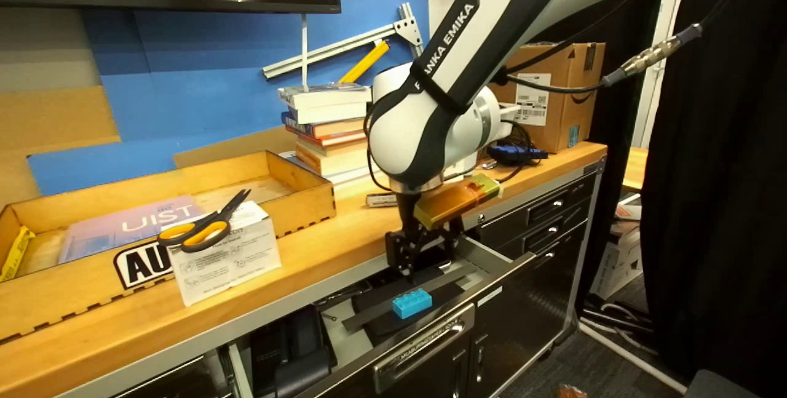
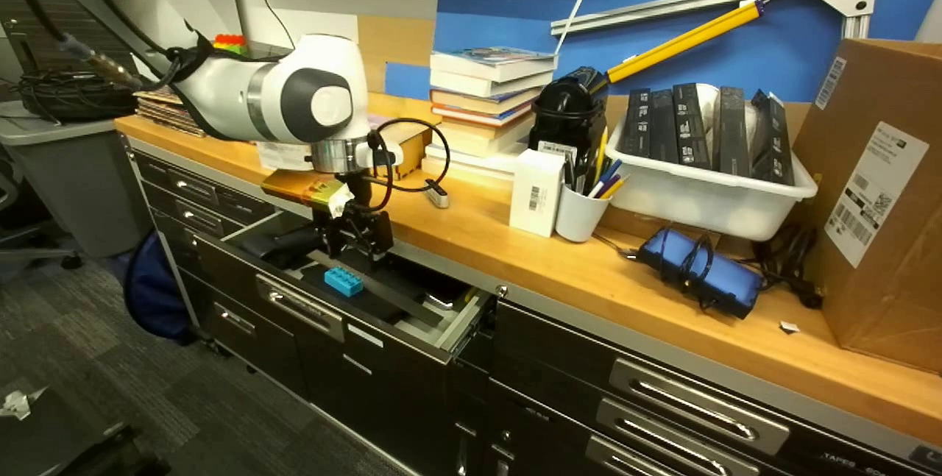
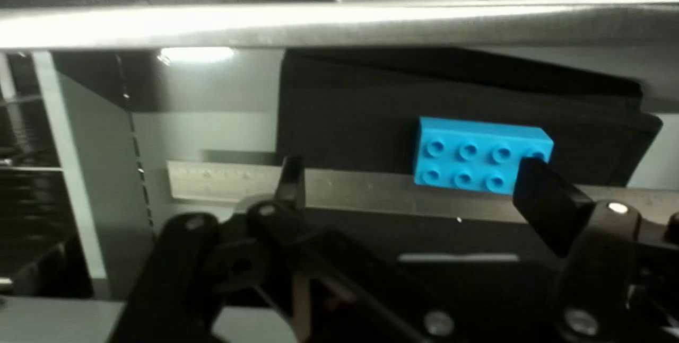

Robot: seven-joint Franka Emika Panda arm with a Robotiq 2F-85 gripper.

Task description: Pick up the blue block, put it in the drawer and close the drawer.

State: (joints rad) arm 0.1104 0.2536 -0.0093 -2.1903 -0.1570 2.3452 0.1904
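Observation:
The blue block (image 1: 412,304) is a small light-blue studded brick. It lies inside the open drawer (image 1: 510,288), on dark flat items and near a metal ruler (image 3: 360,189). The block also shows in an exterior view (image 2: 344,281) and in the wrist view (image 3: 480,157). The drawer is pulled out, and its front shows in an exterior view (image 2: 229,264). My gripper (image 3: 411,165) is open and empty, pointing down over the drawer, behind and above the block. In the wrist view its right finger covers one corner of the block. The gripper shows in both exterior views (image 1: 425,266) (image 2: 355,251).
The wooden counter edge (image 1: 344,244) runs right behind the gripper. A white box with scissors (image 1: 224,253), a wooden tray (image 1: 301,201) and a stack of books (image 2: 486,104) stand on it. A white cup (image 2: 581,212) and a cardboard box (image 2: 876,204) stand further along.

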